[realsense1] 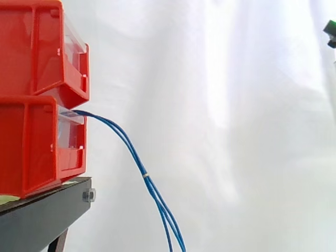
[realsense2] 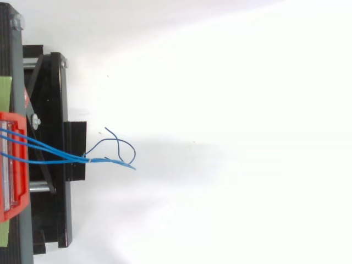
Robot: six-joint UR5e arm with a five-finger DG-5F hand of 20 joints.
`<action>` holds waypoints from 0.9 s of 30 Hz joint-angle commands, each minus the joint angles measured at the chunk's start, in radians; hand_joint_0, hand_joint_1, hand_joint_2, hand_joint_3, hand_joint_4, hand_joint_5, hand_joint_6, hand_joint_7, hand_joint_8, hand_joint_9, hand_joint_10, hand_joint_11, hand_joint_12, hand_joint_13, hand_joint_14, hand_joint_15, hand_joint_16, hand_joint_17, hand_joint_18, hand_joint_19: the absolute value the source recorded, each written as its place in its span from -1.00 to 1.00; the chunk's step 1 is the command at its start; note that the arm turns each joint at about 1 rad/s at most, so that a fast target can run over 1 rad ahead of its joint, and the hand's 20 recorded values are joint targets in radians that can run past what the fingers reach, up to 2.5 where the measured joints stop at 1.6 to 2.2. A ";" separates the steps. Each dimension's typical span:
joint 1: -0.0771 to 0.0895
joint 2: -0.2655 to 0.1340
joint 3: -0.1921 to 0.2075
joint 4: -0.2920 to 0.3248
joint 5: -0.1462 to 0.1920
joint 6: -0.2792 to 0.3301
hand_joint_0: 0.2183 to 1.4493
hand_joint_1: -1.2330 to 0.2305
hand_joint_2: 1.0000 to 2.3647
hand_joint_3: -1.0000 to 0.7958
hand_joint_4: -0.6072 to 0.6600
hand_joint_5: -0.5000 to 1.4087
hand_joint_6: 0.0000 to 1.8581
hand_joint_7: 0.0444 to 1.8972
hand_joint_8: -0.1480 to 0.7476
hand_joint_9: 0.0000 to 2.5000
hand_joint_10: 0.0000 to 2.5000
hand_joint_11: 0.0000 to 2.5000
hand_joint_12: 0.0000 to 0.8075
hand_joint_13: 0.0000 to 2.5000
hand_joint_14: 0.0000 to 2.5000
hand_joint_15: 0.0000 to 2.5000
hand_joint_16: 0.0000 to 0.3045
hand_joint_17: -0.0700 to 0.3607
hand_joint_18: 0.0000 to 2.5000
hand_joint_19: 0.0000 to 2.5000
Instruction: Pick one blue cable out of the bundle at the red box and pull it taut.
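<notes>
Several thin blue cables [realsense1: 128,144] leave the front of the lower red bin [realsense1: 31,147] and sag down to the right. A small pale band [realsense1: 145,175] ties them together, and below it they hang past the bottom edge. From above, the cables [realsense2: 49,154] run right from the red bin [realsense2: 14,187] to the band [realsense2: 85,159]. Beyond the band, their loose ends [realsense2: 124,151] curl apart. A small part of my hand [realsense1: 331,31], glowing green, shows at the upper right edge in the side view. It is far from the cables and touches nothing.
A second red bin [realsense1: 37,47] is stacked on the lower one. Both rest on a black stand [realsense1: 47,212], whose frame [realsense2: 58,148] juts right under the cables. A white curtain [realsense1: 226,131] lies behind, between the cables and my hand.
</notes>
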 commanded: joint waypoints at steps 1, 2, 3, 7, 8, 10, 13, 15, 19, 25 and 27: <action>0.007 -0.034 -0.005 0.042 0.014 0.003 -0.58 -0.09 -1.00 -0.44 0.32 -0.71 -0.46 -0.28 -0.02 -1.00 -1.00 -1.00 0.08 -0.71 -1.00 -0.92 -0.56 0.02 -0.65 -0.77; 0.008 -0.041 -0.005 0.050 0.014 0.010 -0.58 -0.09 -1.00 -0.44 0.32 -0.71 -0.46 -0.28 -0.02 -1.00 -1.00 -1.00 0.08 -0.71 -1.00 -0.92 -0.56 0.02 -0.65 -0.78; 0.008 -0.060 -0.005 0.061 0.013 0.016 -0.58 -0.09 -1.00 -0.44 0.31 -0.71 -0.46 -0.28 -0.03 -1.00 -1.00 -1.00 0.09 -0.72 -1.00 -0.92 -0.57 0.02 -0.67 -0.78; 0.014 -0.101 -0.005 0.098 0.020 0.034 -0.58 -0.09 -1.00 -0.44 0.32 -0.71 -0.46 -0.27 -0.03 -1.00 -1.00 -1.00 0.11 -0.74 -1.00 -0.93 -0.57 0.02 -0.68 -0.78; 0.014 -0.101 -0.005 0.098 0.020 0.034 -0.58 -0.10 -1.00 -0.44 0.32 -0.71 -0.46 -0.27 -0.04 -1.00 -1.00 -1.00 0.10 -0.77 -1.00 -0.93 -0.56 0.02 -0.70 -0.78; 0.022 -0.112 -0.005 0.118 0.042 0.029 -0.59 -0.12 -1.00 -0.44 0.34 -0.70 -0.46 -0.22 -0.07 -1.00 -1.00 -1.00 0.09 -0.87 -1.00 -0.92 -0.56 0.03 -0.79 -0.76; 0.031 -0.141 -0.005 0.125 0.078 0.020 -0.60 -0.16 -1.00 -0.44 0.34 -0.71 -0.46 -0.18 -0.13 -1.00 -1.00 -1.00 0.03 -1.00 -1.00 -0.93 -0.56 0.03 -0.97 -0.75; 0.039 -0.155 -0.005 0.135 0.101 0.017 -0.61 -0.19 -1.00 -0.44 0.33 -0.70 -0.46 -0.17 -0.14 -1.00 -1.00 -1.00 0.00 -1.00 -1.00 -0.94 -0.55 0.04 -1.00 -0.79; 0.050 -0.172 -0.005 0.171 0.148 0.003 -0.61 -0.22 -1.00 -0.44 0.33 -0.70 -0.46 -0.17 -0.15 -1.00 -1.00 -1.00 0.01 -1.00 -1.00 -0.96 -0.54 0.05 -1.00 -0.80; 0.068 -0.233 -0.005 0.220 0.174 -0.023 -0.60 -0.25 -1.00 -0.44 0.34 -0.70 -0.46 -0.17 -0.12 -1.00 -1.00 -1.00 0.00 -1.00 -1.00 -0.96 -0.56 0.03 -1.00 -0.80; 0.076 -0.259 -0.005 0.245 0.177 -0.026 -0.59 -0.26 -1.00 -0.44 0.38 -0.69 -0.46 -0.15 -0.12 -1.00 -1.00 -1.00 0.01 -1.00 -1.00 -0.96 -0.56 0.02 -1.00 -0.79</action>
